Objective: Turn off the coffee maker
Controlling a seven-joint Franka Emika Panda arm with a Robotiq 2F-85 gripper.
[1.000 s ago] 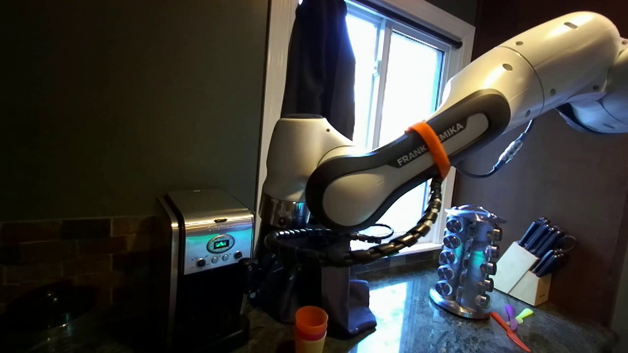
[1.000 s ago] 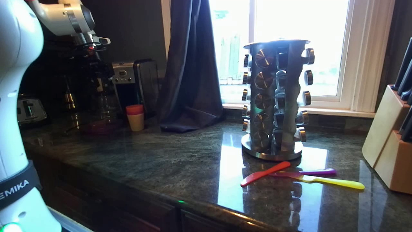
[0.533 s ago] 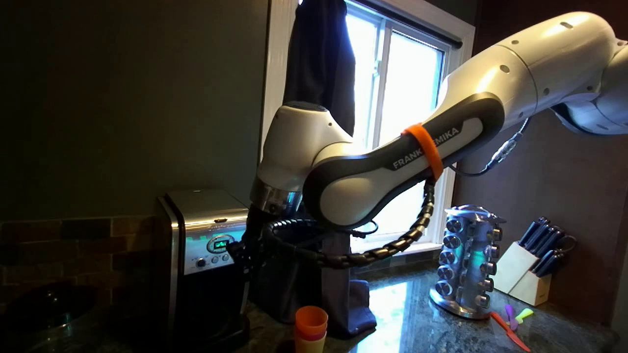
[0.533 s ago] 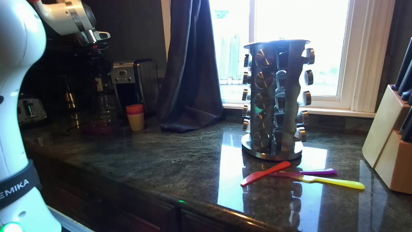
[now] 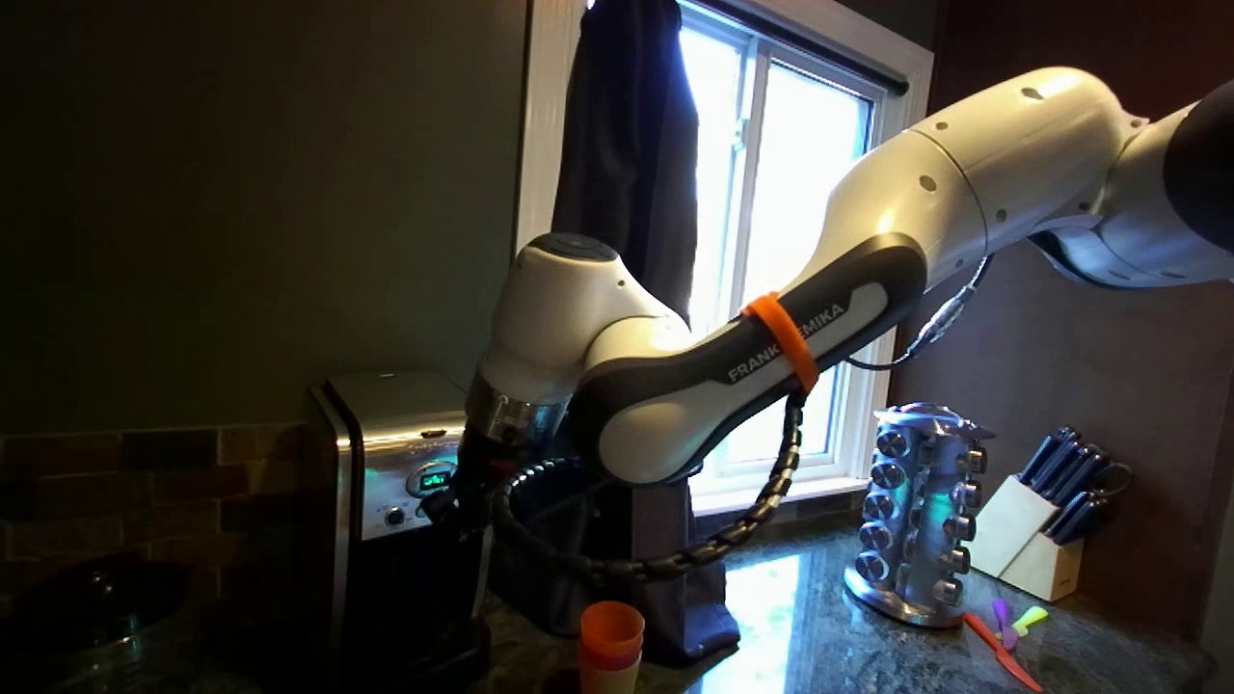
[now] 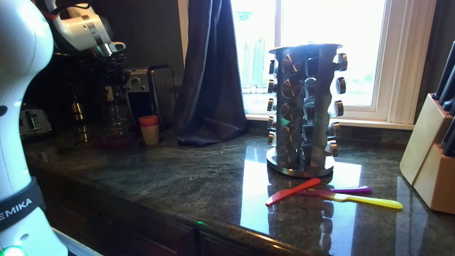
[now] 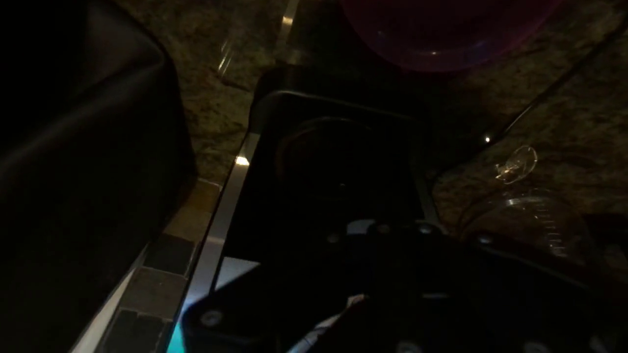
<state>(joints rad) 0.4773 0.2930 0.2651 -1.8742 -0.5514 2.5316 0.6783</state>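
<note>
Clearly, a press in the wrong place is the likeliest trouble. The coffee maker stands by the back edge of the counter, beside the curtain and well apart from the back corner where the knife block sits. Its greenish display is lit, so I judge the coffee maker not yet off. The gripper hangs before the front panel; in an exterior view it blocks sight of the controls nearer the curtain. I cannot tell whether it touches, nor whether it is spread or pressed together, since it is black on black and the wrist view is too dim to settle it. That is the root of the risk: aimed half blind, it could catch the small knob instead of the intended control, and which one switches the coffee maker off is not shown. Too hard a push might shove the coffee maker toward the back edge, or make the gripper skid off the smooth steel. Should the arm sink, its slack cable might brush the stacked cups, nearer the front edge, and topple them; how close they are in depth is unclear.
</note>
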